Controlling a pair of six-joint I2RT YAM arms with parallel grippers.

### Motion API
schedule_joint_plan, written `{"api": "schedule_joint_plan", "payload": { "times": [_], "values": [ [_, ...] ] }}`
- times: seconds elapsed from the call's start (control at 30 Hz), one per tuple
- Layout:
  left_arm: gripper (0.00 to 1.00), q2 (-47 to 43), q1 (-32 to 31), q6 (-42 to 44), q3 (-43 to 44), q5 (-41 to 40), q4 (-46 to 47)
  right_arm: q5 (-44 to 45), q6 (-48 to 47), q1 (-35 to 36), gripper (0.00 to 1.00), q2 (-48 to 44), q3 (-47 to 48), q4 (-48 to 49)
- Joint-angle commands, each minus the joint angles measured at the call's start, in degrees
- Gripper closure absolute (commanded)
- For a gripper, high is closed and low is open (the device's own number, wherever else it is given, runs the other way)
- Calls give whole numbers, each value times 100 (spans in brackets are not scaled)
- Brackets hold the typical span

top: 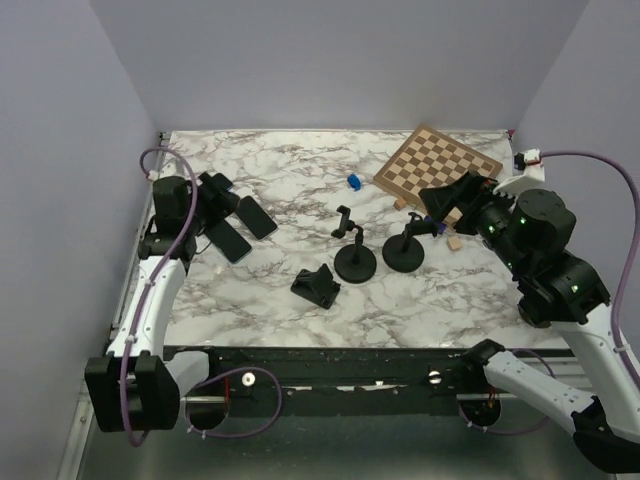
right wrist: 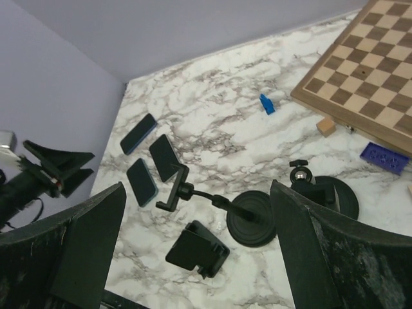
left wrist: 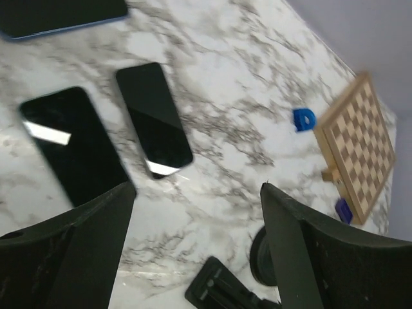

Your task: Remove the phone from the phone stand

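Observation:
Three dark phones lie flat on the marble table at the left: one [left wrist: 154,119], one [left wrist: 74,145] and a blue-edged one [left wrist: 58,16]. A gooseneck phone stand [top: 355,262] has an empty clamp [right wrist: 172,188]. A second round base [top: 403,252] carries a ball head [right wrist: 297,172]. A low folding stand [top: 316,285] holds nothing. My left gripper [top: 222,195] is open and empty well above the phones [left wrist: 197,190]. My right gripper [top: 432,208] is open and empty above the round bases [right wrist: 196,187].
A wooden chessboard [top: 438,165] lies at the back right. A small blue piece [top: 353,181] sits to its left. A wooden block [right wrist: 327,126] and a blue brick [right wrist: 384,156] lie by the board. Grey walls close in the table.

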Motion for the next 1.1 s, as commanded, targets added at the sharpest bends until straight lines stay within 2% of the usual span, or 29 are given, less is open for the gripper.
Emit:
{"api": "schedule_joint_plan", "payload": {
  "times": [0.0, 0.13, 0.23, 0.37, 0.47, 0.57, 0.7, 0.8, 0.87, 0.97, 1.07],
  "values": [
    [14, -308, -1377, 752, 957, -105, 358, 286, 132, 22, 0, 244, 120, -539],
    [14, -91, -2063, 1183, 2103, 392, 455, 488, 230, 23, 0, 455, 102, -665],
    [15, -8, -2470, 1761, 2445, 702, 534, 1063, 365, 22, 0, 651, 166, -868],
    [15, -324, -2857, 2363, 1921, 534, 817, 2768, 1128, 21, 0, 1044, 461, -1662],
    [15, -666, -2937, 2492, 1552, 489, 866, 3650, 1432, 21, 0, 1333, 599, -1958],
    [15, -1057, -3232, 2849, 1403, 100, 888, 4381, 1642, -43, 0, 1716, 677, -2119],
    [14, -1386, -3674, 3212, 1117, -414, 1063, 4447, 1565, -594, 0, 2115, 674, -1967],
    [14, -1464, -3930, 3421, 1112, -689, 1020, 3674, 1236, -1612, 0, 2143, 400, -1523],
    [14, -1502, -4079, 3519, 1088, -812, 1020, 3499, 1270, -2137, 0, 2175, 284, -1545],
    [13, -1543, -4285, 3639, 1043, -917, 1045, 3798, 1605, -2523, 0, 2196, 221, -1953],
    [13, -1559, -4407, 3675, 1020, -1117, 1057, 3975, 1596, -2887, 0, 1901, -184, -1917]
  ]
}}
